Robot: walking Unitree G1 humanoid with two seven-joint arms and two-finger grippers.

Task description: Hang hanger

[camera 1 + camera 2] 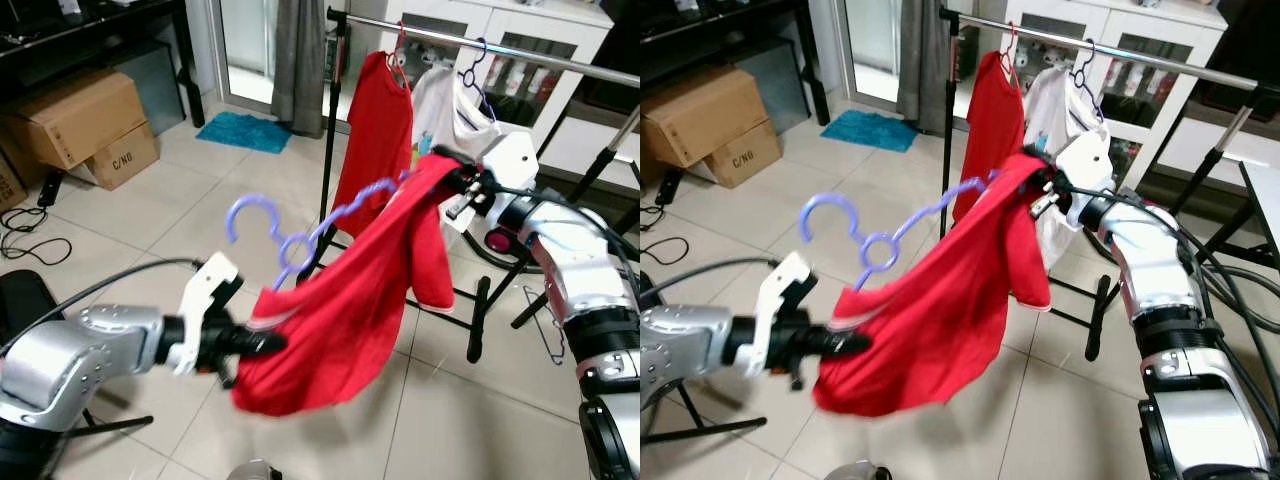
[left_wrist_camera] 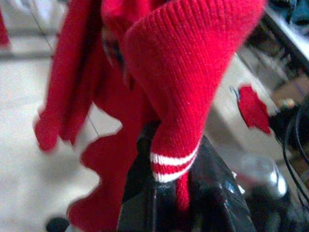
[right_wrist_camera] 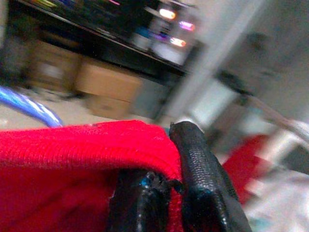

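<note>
While both hands pinch red shirt, purple hanger tilted

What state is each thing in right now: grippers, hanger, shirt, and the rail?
Left gripper: shut on the red shirt's striped cuff.
Right gripper: shut on the red shirt's other end.
Red shirt: stretched between both grippers, off the floor.
Purple hanger: threaded in the shirt, hook free, not on the rail.
Clothes rail: holds two hung garments.
</note>
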